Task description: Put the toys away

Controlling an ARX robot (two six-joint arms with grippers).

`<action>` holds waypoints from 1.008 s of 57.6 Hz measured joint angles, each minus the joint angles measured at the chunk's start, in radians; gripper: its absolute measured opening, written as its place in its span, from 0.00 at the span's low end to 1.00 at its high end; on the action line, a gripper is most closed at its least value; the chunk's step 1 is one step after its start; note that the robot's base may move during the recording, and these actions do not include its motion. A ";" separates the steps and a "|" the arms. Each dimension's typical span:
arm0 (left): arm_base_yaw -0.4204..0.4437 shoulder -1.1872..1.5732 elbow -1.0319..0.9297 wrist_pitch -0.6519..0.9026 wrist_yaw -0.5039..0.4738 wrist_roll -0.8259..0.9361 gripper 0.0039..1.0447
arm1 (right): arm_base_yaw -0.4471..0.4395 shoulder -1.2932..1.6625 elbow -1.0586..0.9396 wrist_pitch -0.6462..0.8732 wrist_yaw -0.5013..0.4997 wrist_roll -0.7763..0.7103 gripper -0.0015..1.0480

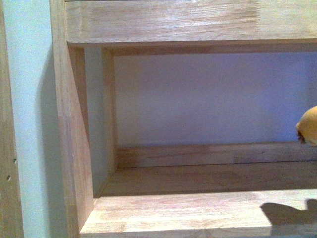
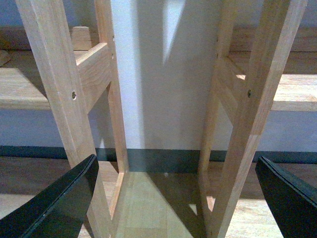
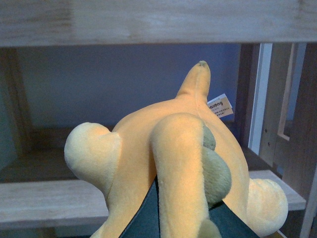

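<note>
Plush toy point(image 3: 148, 144) clamped between R jaws.

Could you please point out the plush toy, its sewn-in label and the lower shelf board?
plush toy point(image 3: 141, 136): right wrist view, on its orange body.
label point(image 3: 220, 105): right wrist view, middle of the white tag.
lower shelf board point(image 1: 188, 213): front view, on its lit top surface.
</note>
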 joint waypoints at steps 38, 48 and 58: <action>0.000 0.000 0.000 0.000 0.000 0.000 0.94 | 0.146 0.182 0.280 0.043 0.150 -0.166 0.06; 0.000 0.000 0.000 0.000 0.000 0.000 0.94 | 0.203 0.252 0.373 0.094 0.185 -0.239 0.06; 0.000 0.000 0.000 0.000 0.000 0.000 0.94 | 0.272 0.328 0.481 0.176 0.200 -0.346 0.06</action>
